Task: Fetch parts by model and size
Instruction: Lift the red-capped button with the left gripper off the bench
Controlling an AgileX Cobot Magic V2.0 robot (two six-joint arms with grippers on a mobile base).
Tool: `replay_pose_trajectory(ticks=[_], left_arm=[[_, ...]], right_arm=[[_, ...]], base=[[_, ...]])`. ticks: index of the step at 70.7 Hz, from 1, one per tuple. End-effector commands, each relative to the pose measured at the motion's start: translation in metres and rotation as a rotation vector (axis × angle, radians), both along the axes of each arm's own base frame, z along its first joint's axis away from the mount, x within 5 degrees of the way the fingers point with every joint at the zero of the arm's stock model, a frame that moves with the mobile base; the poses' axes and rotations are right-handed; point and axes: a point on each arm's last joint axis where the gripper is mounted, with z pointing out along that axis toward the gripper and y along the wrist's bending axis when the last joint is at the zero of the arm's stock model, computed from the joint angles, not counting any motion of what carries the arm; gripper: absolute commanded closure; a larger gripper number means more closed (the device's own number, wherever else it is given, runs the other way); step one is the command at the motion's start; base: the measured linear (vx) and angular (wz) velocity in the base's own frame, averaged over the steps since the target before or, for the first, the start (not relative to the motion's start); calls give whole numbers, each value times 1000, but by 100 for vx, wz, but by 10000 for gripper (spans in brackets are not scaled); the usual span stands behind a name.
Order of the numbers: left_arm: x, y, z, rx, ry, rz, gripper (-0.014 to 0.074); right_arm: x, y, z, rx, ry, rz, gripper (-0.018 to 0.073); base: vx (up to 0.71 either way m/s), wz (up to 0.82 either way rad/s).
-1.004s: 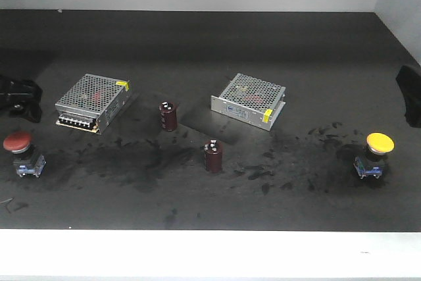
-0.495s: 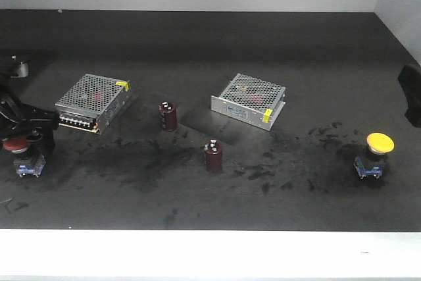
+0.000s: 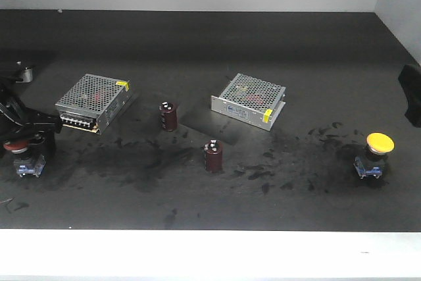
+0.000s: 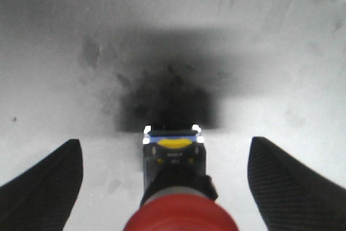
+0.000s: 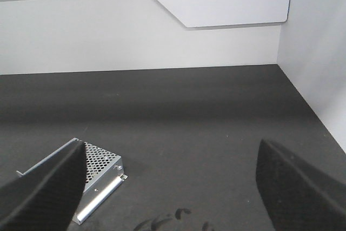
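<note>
Left claw [image 4: 165, 143] straddling the red switch [image 4: 178, 209]
Front view: red switch near-left on the desk [image 3: 217, 44], yellow switch [image 3: 379, 144] near-right. Left wrist: claw spread, its fingers [image 4: 46, 187] clear of the switch. Right wrist: right claw [image 5: 170, 152] spread above the desk.

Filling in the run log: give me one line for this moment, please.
left gripper: open, straddling red button | right gripper: open, empty | yellow button: untouched
</note>
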Motion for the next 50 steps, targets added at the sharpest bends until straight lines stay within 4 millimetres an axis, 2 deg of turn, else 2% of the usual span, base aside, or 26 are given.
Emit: replay_pose_trajectory(ticks=[1, 10, 19, 34, 50], left_arm=[[-1, 0, 20, -12, -66, 5, 41], [-2, -2, 20, -35, -55, 10, 116], [-1, -6, 20, -80, -69, 22, 255], [1, -7, 21, -88, -87, 26, 595], [-1, -6, 25, -80, -101, 23, 603]], right_arm=[[0, 0, 20, -2, -117, 2, -34], [0, 0, 20, -2, -117, 2, -34], [0, -1, 20, 17, -124, -1, -34], [0, -1, 20, 17, -125, 0, -34], [0, -1, 20, 17, -125, 0, -34]], base=[[0, 0], [0, 0], [0, 0], [0, 0], [0, 0]])
